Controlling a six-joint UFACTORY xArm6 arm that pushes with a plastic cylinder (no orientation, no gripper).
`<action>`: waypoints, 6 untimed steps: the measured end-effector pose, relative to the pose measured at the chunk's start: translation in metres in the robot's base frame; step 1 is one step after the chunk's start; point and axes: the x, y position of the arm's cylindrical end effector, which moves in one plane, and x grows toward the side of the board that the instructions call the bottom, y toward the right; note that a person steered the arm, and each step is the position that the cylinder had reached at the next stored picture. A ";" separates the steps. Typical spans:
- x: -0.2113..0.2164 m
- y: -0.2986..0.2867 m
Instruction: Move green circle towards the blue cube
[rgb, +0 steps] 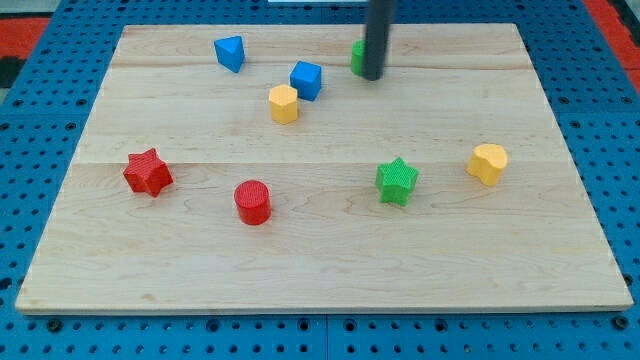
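Observation:
The green circle (357, 57) sits near the view's top, mostly hidden behind my rod; only its left edge shows. My tip (372, 76) rests on the board right against the green circle's right side. The blue cube (306, 79) stands to the left of the green circle, a short gap away.
A yellow hexagonal block (284, 104) touches the blue cube's lower left. A second blue block (230, 52) sits at the top left. A red star (148, 172), a red cylinder (253, 201), a green star (397, 181) and a yellow block (487, 163) lie lower on the wooden board (320, 270).

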 end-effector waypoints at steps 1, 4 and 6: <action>-0.013 0.008; -0.036 0.063; -0.035 0.010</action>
